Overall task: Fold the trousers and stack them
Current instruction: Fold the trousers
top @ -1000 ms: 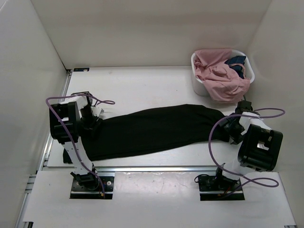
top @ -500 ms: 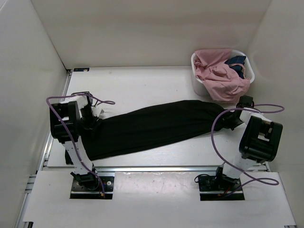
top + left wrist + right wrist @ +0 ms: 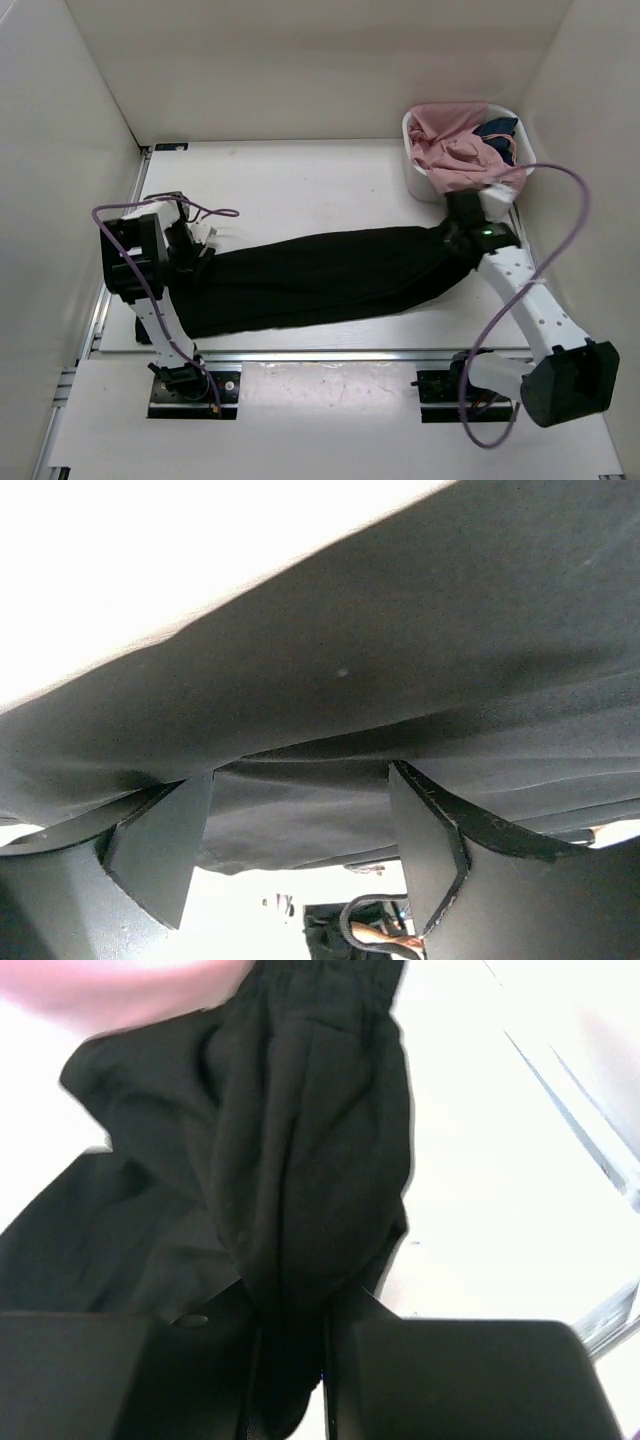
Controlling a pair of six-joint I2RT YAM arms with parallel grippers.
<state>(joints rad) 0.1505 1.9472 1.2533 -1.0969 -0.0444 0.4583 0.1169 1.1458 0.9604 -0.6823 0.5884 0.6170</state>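
The black trousers (image 3: 320, 275) lie stretched across the table from left to right. My left gripper (image 3: 197, 258) is at their left end. In the left wrist view its fingers (image 3: 160, 850) stand wide apart, with the dark cloth (image 3: 400, 630) lying across and between the tips, so this gripper (image 3: 300, 775) is open. My right gripper (image 3: 452, 238) is at the right end, just in front of the basket. In the right wrist view it (image 3: 290, 1300) is shut on a bunched fold of the trousers (image 3: 300, 1140).
A white basket (image 3: 420, 185) stands at the back right, holding a pink garment (image 3: 460, 160) and a small dark blue garment (image 3: 497, 130). White walls close in the table on both sides and at the back. The right arm's purple cable (image 3: 575, 200) loops near the right wall.
My right arm has reached out away from its base toward the basket, and its gripper has closed on the right end of the trousers. The left jaws stand slightly wider.
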